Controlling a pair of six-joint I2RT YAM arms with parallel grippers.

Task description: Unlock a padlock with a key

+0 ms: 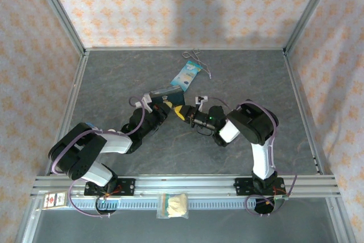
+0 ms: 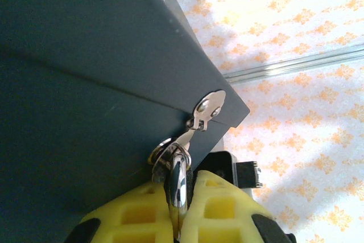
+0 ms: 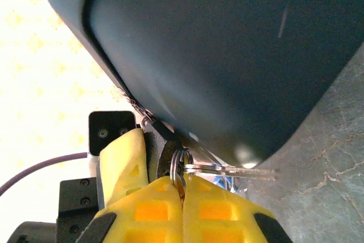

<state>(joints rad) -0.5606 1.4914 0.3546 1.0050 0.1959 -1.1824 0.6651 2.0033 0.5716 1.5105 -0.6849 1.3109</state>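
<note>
inspector: which step was in hand?

operator: the approach before insertion, by my reading. the left gripper (image 2: pixel 179 197) had its pads closed on what i took for the padlock (image 2: pixel 178 179), seen edge-on and hanging from the hasp (image 2: pixel 209 106) of the tin (image 2: pixel 85 83). the right gripper (image 3: pixel 183 189) was clamped on the ring (image 3: pixel 180 163) that carried the key (image 3: pixel 239 171), not on the key itself. from above, the two grippers met nose to nose just beside the tin.

inspector: was the key in the lock?

operator: no. in the right wrist view its blade lay sideways, just beside the tin's rounded corner, pointing away from the padlock's dark body. i could not see the keyhole.

inspector: what did the next move call for?

operator: i judged it needed the blade turned toward the keyway and lined up. held by the ring, the key could swing, so a firmer hold on the key looked necessary first.

inspector: counts?

operator: one padlock, one tin, one ring, two grippers, and one blue packet right by the tin's back right corner. one key for certain. whether a second lay behind it, i could not tell.
</note>
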